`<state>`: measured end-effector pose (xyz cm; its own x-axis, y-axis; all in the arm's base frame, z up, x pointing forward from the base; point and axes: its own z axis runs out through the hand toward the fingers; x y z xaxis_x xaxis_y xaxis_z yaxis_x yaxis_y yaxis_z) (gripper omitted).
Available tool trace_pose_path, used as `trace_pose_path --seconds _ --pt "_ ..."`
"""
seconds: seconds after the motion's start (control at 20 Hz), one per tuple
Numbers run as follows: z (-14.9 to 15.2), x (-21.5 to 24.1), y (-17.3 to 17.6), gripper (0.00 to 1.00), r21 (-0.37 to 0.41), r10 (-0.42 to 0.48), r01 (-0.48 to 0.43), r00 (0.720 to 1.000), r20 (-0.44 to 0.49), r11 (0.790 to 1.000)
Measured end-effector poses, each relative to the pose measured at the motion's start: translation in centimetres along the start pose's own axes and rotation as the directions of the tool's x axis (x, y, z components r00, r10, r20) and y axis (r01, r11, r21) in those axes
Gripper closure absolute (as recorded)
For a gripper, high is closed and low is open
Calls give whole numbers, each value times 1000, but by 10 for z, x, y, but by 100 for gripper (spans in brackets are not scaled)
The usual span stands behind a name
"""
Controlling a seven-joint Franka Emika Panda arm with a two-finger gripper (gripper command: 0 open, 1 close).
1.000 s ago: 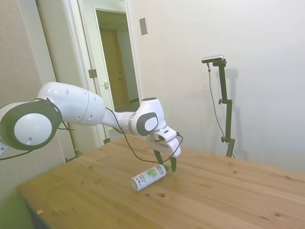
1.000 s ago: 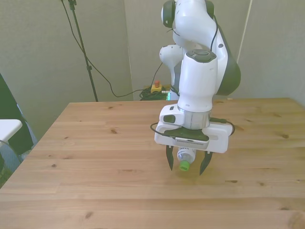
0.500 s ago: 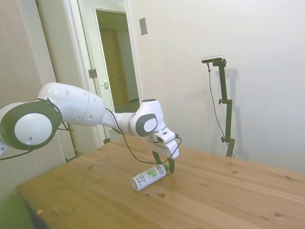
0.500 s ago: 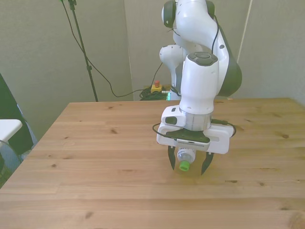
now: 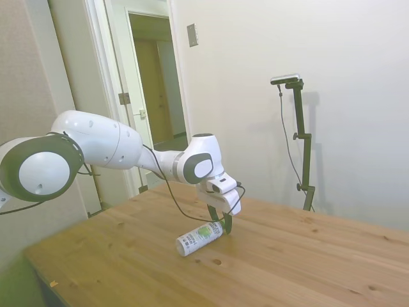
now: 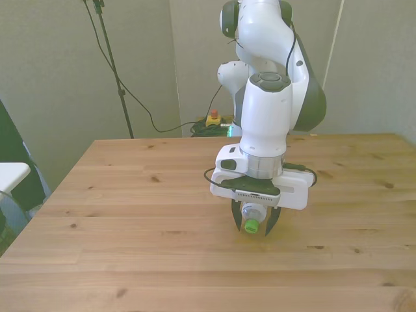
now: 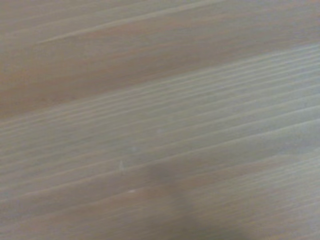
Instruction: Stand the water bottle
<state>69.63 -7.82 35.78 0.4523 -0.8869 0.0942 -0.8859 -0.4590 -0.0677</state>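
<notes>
My wooden table (image 5: pixel 287 256); white wall (image 5: pixel 332 51) behind, open doorway (image 5: pixel 153 83) far left, grey wall (image 6: pixel 58 65).

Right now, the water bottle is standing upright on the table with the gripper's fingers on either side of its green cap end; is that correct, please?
Not quite: the water bottle is lying on its side on the table, as the side view shows. The gripper does have its fingers on either side of the green cap end.

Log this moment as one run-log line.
water bottle: lying on table | tool: closing around green-cap end | stage: about to grasp, not yet gripped
</notes>
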Motion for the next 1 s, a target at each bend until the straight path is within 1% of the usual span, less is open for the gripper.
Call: trace_pose_path --seconds 0.45,0.7,0.85,1.0 --pt "0 0 2 100 -7 23 -23 999 40 1000" --pt "-8 0 -1 100 15 68 -69 996 60 998" --pt "-30 -4 -7 100 53 124 -127 991 59 990" --pt "-69 -19 -13 100 127 179 -180 984 23 975"
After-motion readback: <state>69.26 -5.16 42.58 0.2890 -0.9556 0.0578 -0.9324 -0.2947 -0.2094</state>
